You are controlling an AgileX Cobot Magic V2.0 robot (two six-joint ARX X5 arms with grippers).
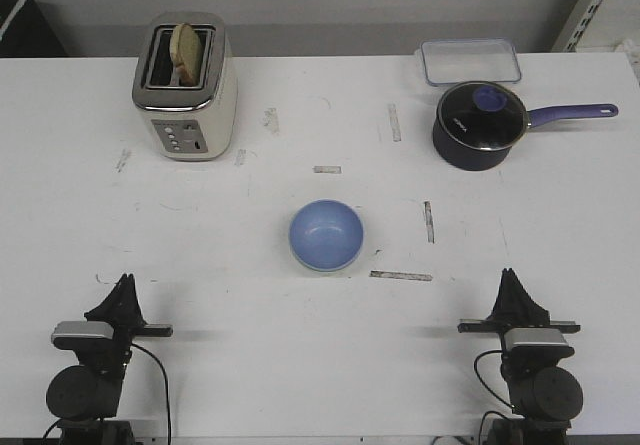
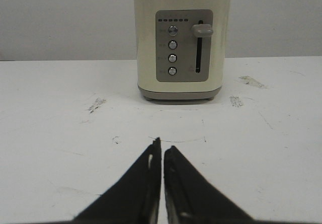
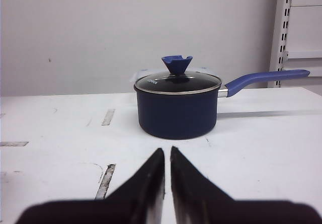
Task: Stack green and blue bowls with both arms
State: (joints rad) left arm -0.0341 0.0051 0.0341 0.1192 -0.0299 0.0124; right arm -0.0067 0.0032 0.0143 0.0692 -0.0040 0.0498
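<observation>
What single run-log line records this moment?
blue bowl nested on green bowl, table centre | left gripper shut, empty | right gripper shut, empty

left arm (image 1: 90,365) at near-left corner of the table, right arm (image 1: 530,365) at near-right corner, both low, pointing forward; left gripper (image 2: 162,151) and right gripper (image 3: 167,153) each with jaws nearly together, holding nothing

White table (image 1: 300,365), scuffed, with strips of tape. Far left: cream toaster (image 1: 186,90). Far right: clear lidded container (image 1: 470,62), and just nearer than it a dark blue pot (image 1: 478,125), handle pointing right. Centre: blue bowl (image 1: 326,233), a pale rim showing under its near edge.
</observation>
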